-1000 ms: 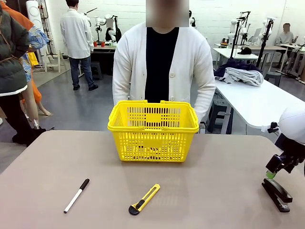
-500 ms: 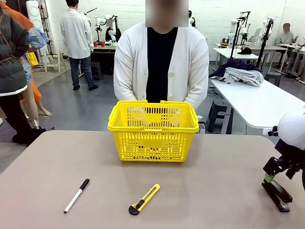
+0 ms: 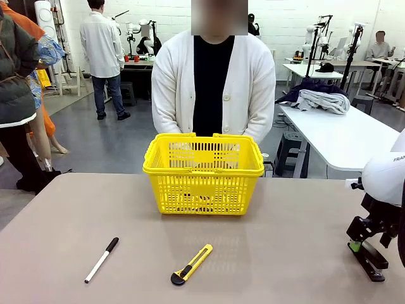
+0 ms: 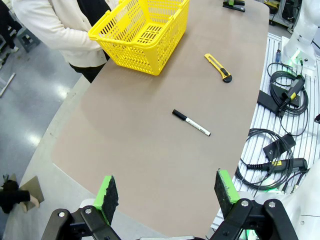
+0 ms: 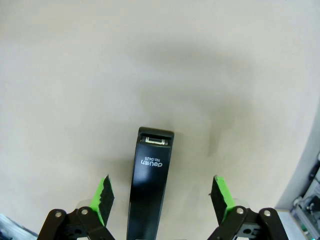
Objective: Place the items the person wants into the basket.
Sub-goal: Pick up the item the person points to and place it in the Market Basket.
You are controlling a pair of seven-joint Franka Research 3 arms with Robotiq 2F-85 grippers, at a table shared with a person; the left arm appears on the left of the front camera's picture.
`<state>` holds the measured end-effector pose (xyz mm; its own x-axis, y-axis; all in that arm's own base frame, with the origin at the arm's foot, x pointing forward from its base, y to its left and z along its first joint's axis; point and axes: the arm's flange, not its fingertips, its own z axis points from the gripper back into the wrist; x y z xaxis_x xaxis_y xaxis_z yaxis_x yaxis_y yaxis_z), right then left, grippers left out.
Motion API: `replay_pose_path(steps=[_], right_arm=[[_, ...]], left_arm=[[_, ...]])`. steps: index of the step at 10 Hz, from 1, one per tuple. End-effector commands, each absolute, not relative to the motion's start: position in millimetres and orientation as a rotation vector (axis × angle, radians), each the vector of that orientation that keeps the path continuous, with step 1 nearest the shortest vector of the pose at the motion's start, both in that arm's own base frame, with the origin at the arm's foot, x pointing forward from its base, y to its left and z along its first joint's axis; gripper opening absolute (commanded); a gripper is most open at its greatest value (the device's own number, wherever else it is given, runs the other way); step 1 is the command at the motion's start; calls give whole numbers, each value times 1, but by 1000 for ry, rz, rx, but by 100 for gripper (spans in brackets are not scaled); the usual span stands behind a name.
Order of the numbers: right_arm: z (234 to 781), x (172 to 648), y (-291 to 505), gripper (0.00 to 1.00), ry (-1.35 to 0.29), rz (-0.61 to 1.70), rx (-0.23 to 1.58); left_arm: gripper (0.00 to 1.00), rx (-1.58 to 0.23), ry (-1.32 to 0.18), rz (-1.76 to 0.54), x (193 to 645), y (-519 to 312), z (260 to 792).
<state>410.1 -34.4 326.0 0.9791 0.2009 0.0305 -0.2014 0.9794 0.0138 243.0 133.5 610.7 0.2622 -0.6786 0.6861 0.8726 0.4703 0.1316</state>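
Two pincers spread wide, one stapler between my right fingers.

At lower left of the front view lies the white marker (image 3: 102, 259), then the yellow utility knife (image 3: 192, 264) at lower centre; the basket (image 3: 203, 172) stands mid-frame before the person (image 3: 213, 88). At the right edge my right gripper (image 5: 161, 195) straddles the black stapler (image 5: 149, 185), jaws apart, touching nothing. My left gripper (image 4: 167, 192) hangs spread above the table (image 4: 140, 150). I judge the risk: closing off-centre on that narrow body could twist it or let it slip.
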Motion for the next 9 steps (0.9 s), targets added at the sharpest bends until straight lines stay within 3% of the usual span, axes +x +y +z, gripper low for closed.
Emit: replay_pose_path(steps=[1, 4, 5, 6, 7, 9], right_arm=[[310, 381, -29, 100, 19, 211, -12], [307, 382, -29, 100, 31, 216, -20], [306, 382, -29, 44, 31, 231, -22], [306, 382, -30, 42, 36, 226, -22], [306, 382, -30, 0, 41, 225, -21], [306, 383, -31, 0, 35, 225, -23]], left_arm=[[100, -290, -748, -1056, 244, 132, 611], [100, -290, -748, -1056, 244, 132, 611], [100, -290, -748, -1056, 244, 132, 611], [100, -290, -748, -1056, 244, 132, 611], [100, -290, -748, -1056, 244, 132, 611], [100, -290, -748, -1056, 244, 132, 611]])
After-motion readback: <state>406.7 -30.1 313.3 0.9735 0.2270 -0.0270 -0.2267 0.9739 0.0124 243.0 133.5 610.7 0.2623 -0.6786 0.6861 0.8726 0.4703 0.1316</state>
